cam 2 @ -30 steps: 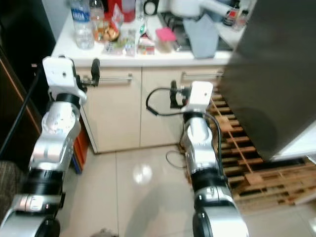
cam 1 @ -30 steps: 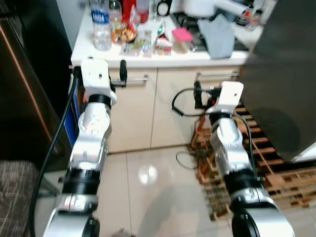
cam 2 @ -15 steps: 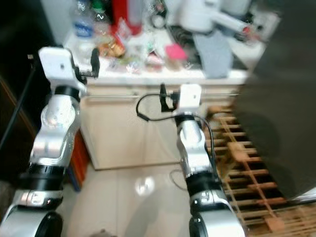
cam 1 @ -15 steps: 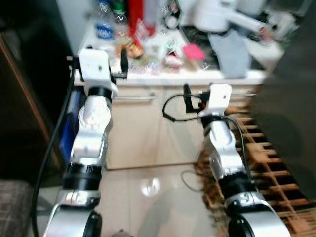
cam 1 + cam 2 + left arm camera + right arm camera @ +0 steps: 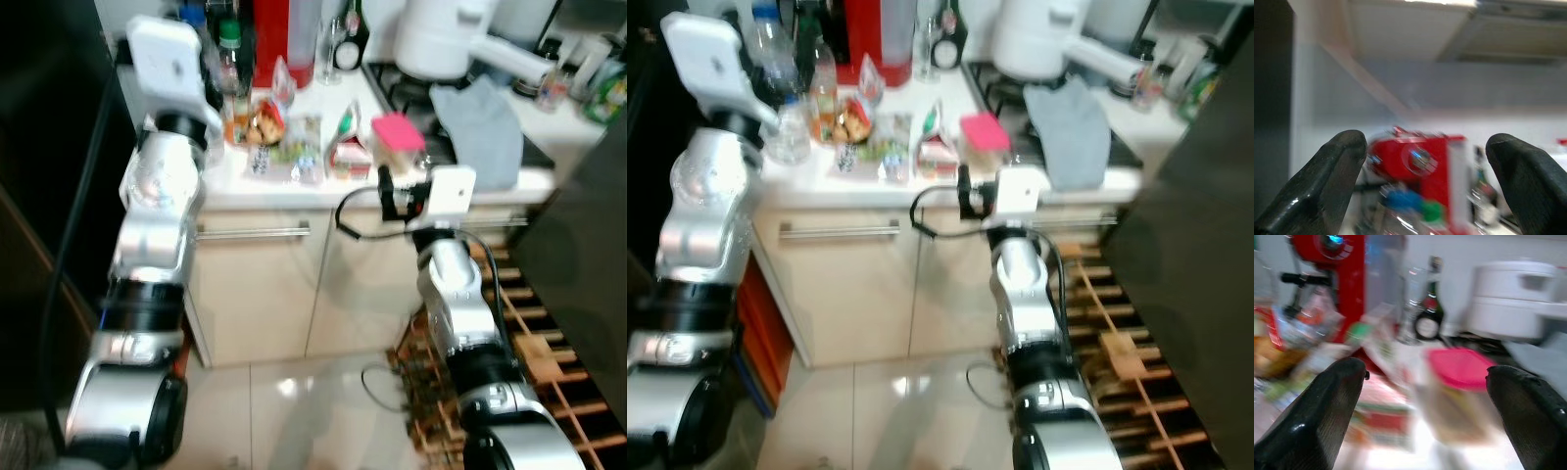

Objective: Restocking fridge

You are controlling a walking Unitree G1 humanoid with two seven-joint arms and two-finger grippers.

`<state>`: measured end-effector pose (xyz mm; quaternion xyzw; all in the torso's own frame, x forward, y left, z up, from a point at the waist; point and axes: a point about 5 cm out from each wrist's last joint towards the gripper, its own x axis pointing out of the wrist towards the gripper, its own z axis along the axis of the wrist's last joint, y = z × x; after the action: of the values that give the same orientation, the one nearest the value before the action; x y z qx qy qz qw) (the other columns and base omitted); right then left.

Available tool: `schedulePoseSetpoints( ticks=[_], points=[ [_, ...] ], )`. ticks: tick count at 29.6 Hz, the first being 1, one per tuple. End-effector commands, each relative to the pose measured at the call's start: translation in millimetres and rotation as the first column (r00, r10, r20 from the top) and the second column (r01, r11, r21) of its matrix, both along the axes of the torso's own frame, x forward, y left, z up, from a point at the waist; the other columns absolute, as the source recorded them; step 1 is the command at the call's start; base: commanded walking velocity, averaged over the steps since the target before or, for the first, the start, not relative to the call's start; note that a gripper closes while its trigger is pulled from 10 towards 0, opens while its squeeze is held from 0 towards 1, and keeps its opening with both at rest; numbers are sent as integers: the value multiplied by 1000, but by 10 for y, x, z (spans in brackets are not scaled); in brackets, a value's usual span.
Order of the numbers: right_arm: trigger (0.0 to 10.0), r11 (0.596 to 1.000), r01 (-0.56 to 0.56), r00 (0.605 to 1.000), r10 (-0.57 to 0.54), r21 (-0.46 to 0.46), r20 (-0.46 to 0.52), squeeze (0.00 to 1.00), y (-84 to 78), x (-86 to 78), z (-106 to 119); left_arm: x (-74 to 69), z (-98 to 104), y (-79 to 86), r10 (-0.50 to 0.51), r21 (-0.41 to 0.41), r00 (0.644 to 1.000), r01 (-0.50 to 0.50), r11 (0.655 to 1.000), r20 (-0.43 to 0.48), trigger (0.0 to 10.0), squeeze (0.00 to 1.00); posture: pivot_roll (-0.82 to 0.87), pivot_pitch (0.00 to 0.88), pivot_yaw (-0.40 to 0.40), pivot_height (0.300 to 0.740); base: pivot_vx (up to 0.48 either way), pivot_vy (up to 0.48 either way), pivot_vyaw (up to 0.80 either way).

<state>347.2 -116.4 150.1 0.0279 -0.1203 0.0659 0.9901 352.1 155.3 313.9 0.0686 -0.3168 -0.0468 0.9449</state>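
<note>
I have both arms raised toward the white counter (image 5: 549, 174). My left claw (image 5: 1425, 181) is spread wide and empty, high over the bottles. My right claw (image 5: 1425, 416) gapes wide, empty, near the pink-lidded plastic container (image 5: 397, 135) on the counter's front edge.

- Pink-lidded container (image 5: 396, 133): upright near counter's front edge, lid on.
- Small carton (image 5: 937, 147): just beside it, upright, peaked top.
- Clear water bottles (image 5: 774, 69): standing upright at counter's left end.
- Snack packets (image 5: 266, 122): clustered between bottles and carton, blurred.
</note>
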Motion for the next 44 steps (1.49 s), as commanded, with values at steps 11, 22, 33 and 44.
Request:
schedulePoseSetpoints(
  ticks=[11,22,33,44],
  points=[
    [10000,1000,-23,1000,23,20,10,129,81,-59,28,53,436,-141,-58,6,997,57,998,43,10000,0,-9,0,-32,740,305,0,0],
    [10000,989,-144,976,136,40,168,129,177,-343,492,43,492,-90,-111,-22,993,110,994,-31,10000,0,-18,0,-23,740,0,0,0],
    [10000,975,-211,972,202,66,121,129,219,-414,488,95,256,-79,-147,27,955,159,987,-257,10000,0,-4,0,-17,740,0,0,0],
    [10000,969,-231,969,222,84,109,129,247,-423,501,185,-2,-118,-155,0,896,171,985,-417,10000,0,-11,0,-12,740,0,0,0]
  ],
)
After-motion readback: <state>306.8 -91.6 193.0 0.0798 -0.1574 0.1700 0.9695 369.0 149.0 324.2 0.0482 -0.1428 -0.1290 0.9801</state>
